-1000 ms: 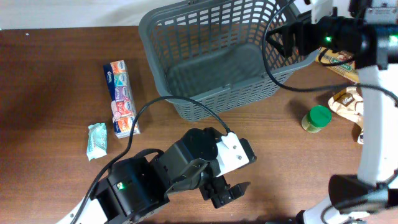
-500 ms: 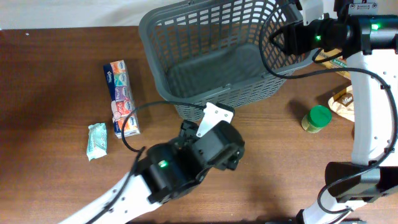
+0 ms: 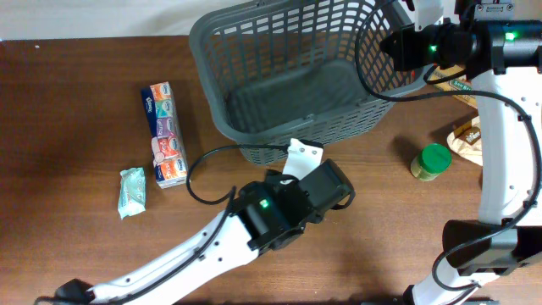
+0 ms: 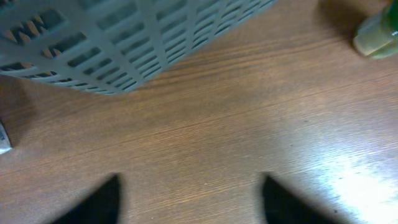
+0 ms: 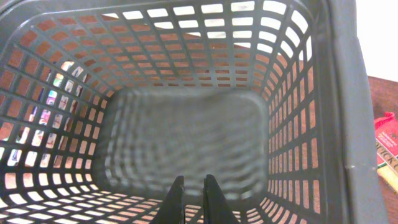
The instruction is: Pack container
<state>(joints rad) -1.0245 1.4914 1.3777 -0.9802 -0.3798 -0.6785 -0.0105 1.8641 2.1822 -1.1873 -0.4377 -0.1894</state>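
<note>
Nothing looks packed yet. The container [image 3: 288,89] is parked at 12 o'clock on the table [image 3: 68,102] with a bare floor, and the goods are scattered around it. A tissue pack [image 3: 163,135] and a small teal packet [image 3: 131,191] are laid out toward 9 o'clock. A green-lidded jar [image 3: 434,161] is stood at roughly 4 o'clock from the basket, well apart from it, with a snack bag [image 3: 470,140] just beside.

The left gripper [image 4: 189,205] is spread wide with nothing between the fingers, aimed at bare wood near the basket's 6 o'clock wall. The right gripper [image 5: 191,199] is pinched almost together (only a sliver of gap can be seen) with nothing held, and it is hung over the basket's 3 o'clock side.

Trouble that could be expected from here:

- The basket could be clipped and shoved if the left wrist is swung toward the jar, since it's probably light and isn't pinned down.
- The jar could be tipped and sent rolling by an off-centre pinch, being round and upright.
- The left arm's cable [image 3: 212,152] is looped close to the lattice, so a slat could be snagged.
- A lattice hole could be speared by those narrow right fingers if they're lowered too near a wall.
- If the jar is gone for by both arms, a bump is likely.
</note>
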